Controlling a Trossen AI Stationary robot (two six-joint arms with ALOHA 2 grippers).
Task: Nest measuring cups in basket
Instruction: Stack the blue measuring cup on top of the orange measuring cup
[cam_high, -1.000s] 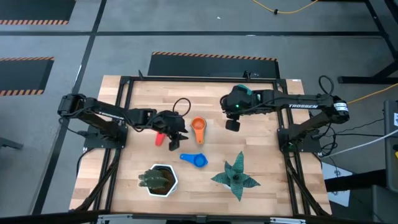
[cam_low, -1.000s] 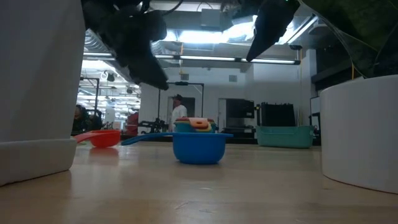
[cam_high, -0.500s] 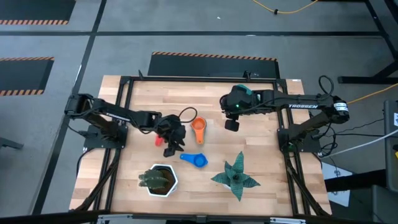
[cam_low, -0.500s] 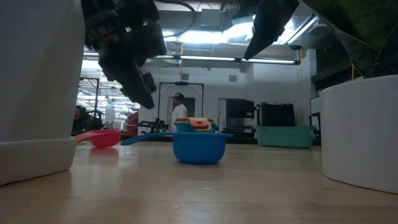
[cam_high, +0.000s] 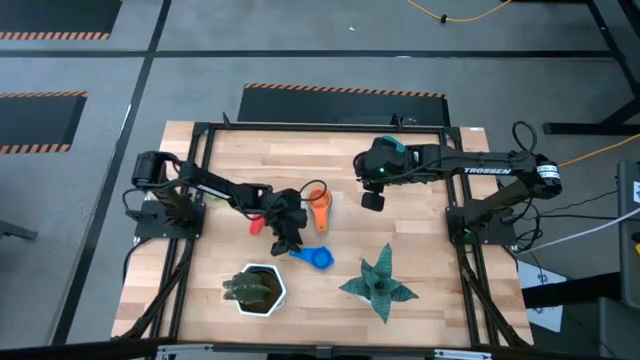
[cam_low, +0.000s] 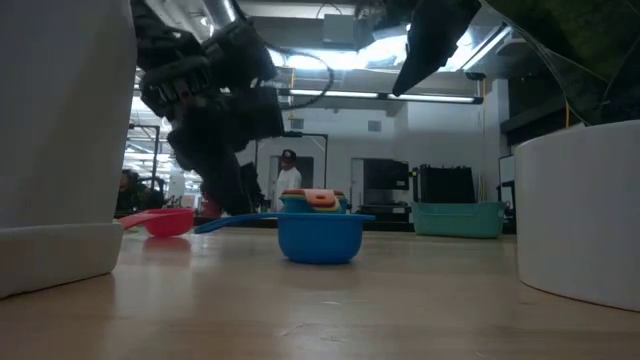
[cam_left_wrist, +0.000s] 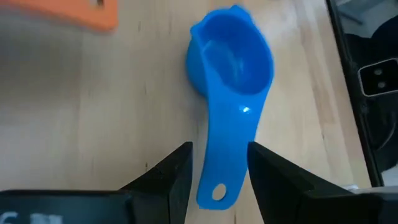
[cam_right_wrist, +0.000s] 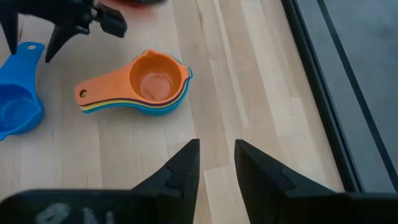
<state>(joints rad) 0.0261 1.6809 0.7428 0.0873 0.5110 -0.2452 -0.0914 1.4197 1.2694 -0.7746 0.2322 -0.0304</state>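
The left gripper is hanging low over the table, its jaws standing apart with the handle of the bright blue measuring cup lying between them but not touching either finger. In the left wrist view the handle's holed end is sitting in the gap between the two dark fingers, and the bowl is lying just ahead of the jaws, open side up on the wood. Off to one side of those jaws, close by, the red measuring cup is resting on the table.

The nested stack of measuring cups, orange on top with yellow, green and light blue edges showing beneath, is lying just ahead of the right gripper's jaws, which are standing apart and holding nothing. That stack is lying between the two grippers, nearer the left one.

In the low view, the teal basket is sitting far back, well apart from both sets of jaws. A white hexagonal pot and a green star-shaped plant are standing on the near side of the table.
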